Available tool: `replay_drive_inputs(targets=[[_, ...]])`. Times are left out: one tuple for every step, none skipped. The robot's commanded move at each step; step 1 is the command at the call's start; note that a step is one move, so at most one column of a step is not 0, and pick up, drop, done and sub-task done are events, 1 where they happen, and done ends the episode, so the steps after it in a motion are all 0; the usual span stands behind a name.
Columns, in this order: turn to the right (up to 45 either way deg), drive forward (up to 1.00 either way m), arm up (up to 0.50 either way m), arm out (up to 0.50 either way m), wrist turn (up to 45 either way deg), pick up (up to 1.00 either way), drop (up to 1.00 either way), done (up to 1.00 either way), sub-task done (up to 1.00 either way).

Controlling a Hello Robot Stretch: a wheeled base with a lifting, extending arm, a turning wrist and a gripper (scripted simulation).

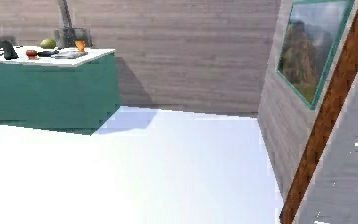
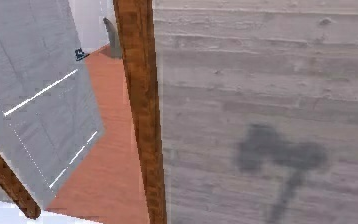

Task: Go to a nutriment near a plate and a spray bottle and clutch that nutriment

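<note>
White floor runs to a teal counter before a plank wall.

Of the robot's own body no colour, shape, cable or marking could be told. Along the bottom edge of the arm side view lay a brown wooden door post and a grey plank wall.

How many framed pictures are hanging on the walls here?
1. The framed picture hangs on the wood-plank wall at the forward view's right, beside the brown door frame. Others may hang on walls out of sight.
</note>
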Motion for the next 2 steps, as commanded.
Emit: replay_drive_inputs(targets=[[0.0,0.35,0.00,0.00,0.0,0.00,0.00,0.00,0.00],[-45.0,0.00,0.00,0.00,0.0,0.00,0.00,0.00,0.00]])
